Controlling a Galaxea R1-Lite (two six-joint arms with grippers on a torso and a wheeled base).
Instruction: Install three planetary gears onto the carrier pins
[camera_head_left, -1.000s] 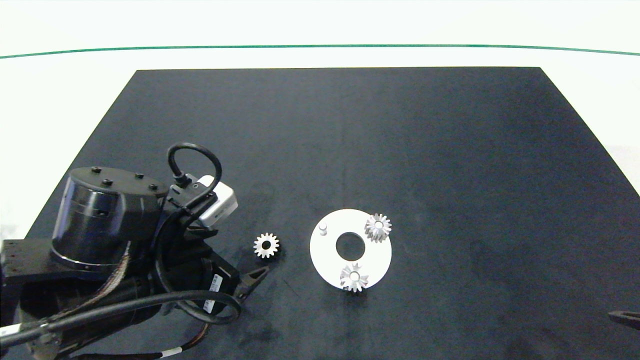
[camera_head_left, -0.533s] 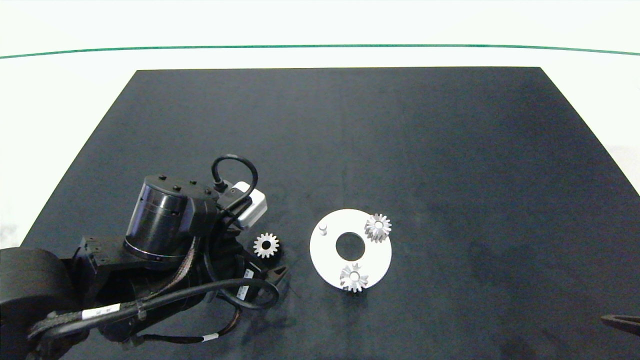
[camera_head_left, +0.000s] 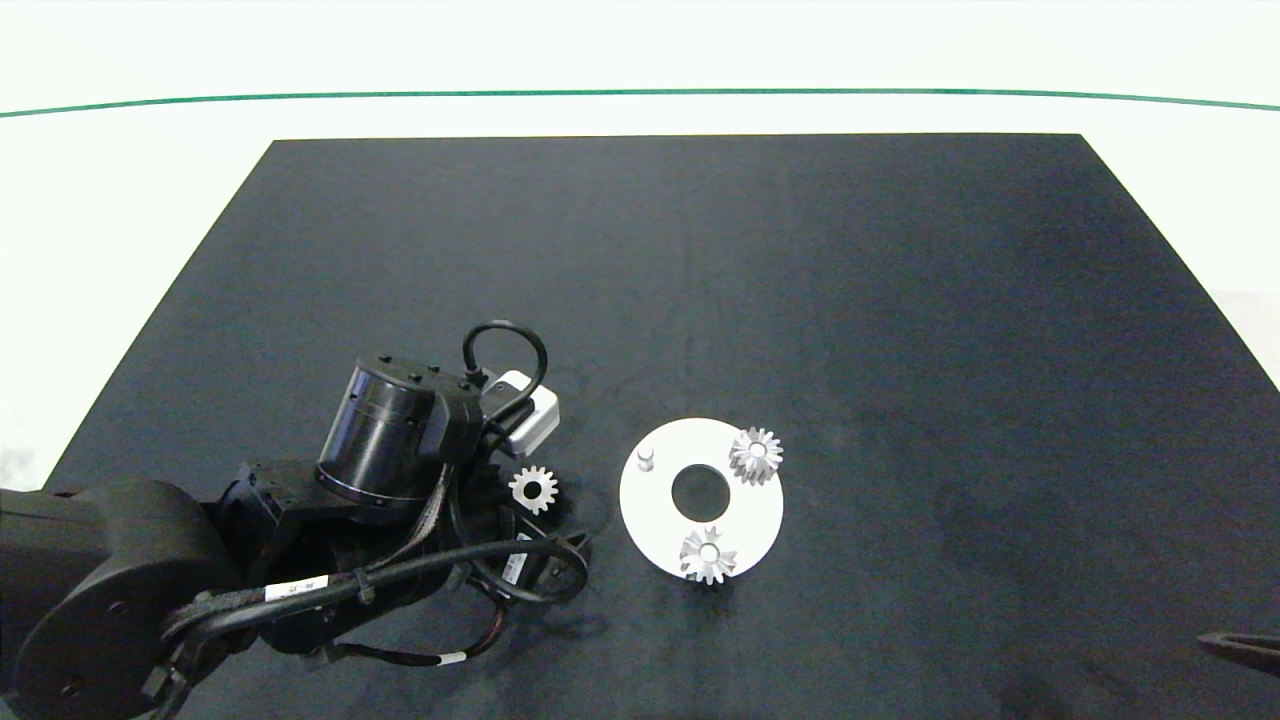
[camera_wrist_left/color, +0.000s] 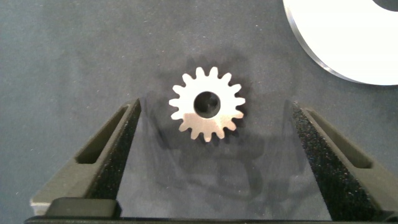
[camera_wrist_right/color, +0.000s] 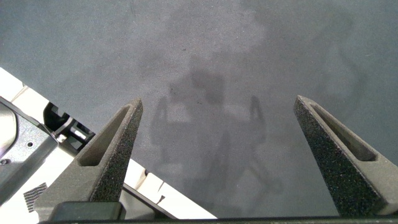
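A white disc (camera_head_left: 655, 510) lies on the black mat and carries the carrier pins. Two planetary gears sit on its pins, one at the far right (camera_head_left: 756, 455) and one at the near edge (camera_head_left: 708, 556). The third pin (camera_head_left: 645, 458) stands bare at the disc's left. A third silver gear (camera_head_left: 533, 489) lies flat on the mat left of the disc. My left gripper (camera_wrist_left/color: 216, 107) is open and straddles that gear (camera_wrist_left/color: 207, 112), with both fingers apart from it. My right gripper (camera_wrist_right/color: 217, 104) is open and empty at the mat's near right corner (camera_head_left: 1240, 647).
The left arm's dark wrist (camera_head_left: 390, 450) and cables cover the mat's near left part. The disc's edge (camera_wrist_left/color: 348, 43) shows just beyond the loose gear. White table (camera_head_left: 100, 250) surrounds the mat. Part of the robot's base (camera_wrist_right/color: 31, 155) shows beside the right gripper.
The left arm has moved right and down toward the loose gear, bringing its open fingers to either side of it. The gears, the disc and the right gripper have stayed in place.
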